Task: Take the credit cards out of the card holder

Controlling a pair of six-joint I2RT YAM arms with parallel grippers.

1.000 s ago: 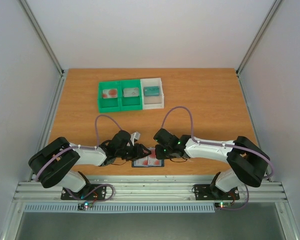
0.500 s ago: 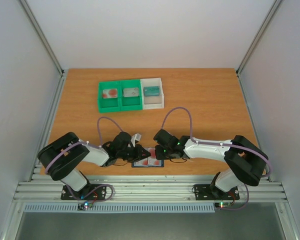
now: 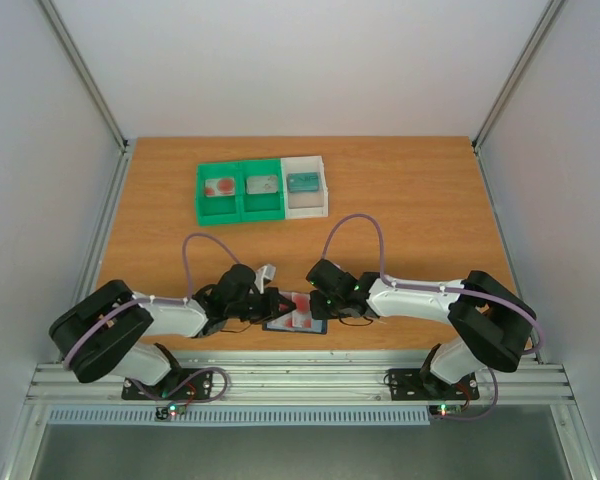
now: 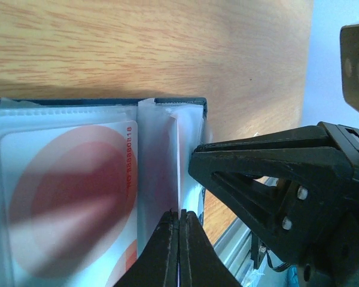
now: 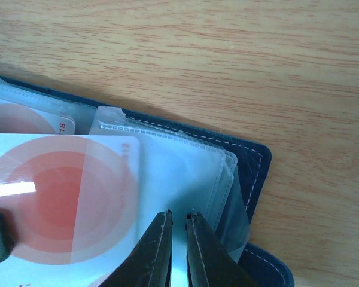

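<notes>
The card holder (image 5: 254, 158) lay at the worktop's (image 5: 227, 60) near edge, a soft stitched cover with floppy clear sleeves. The credit cards (image 5: 66, 197) in it looked light, stiff and slick, best pinched by an exposed edge. The left pincer (image 4: 179, 224) was together on a thin edge. The right pincer (image 5: 178, 224) was nearly together over a sleeve, its grip unclear. A green-and-white tray (image 3: 262, 190) stood beyond.

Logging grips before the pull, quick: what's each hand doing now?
Left hand: closed, pinching a credit card by its edge.
Right hand: closed to a slit; grip cannot be told.
</notes>
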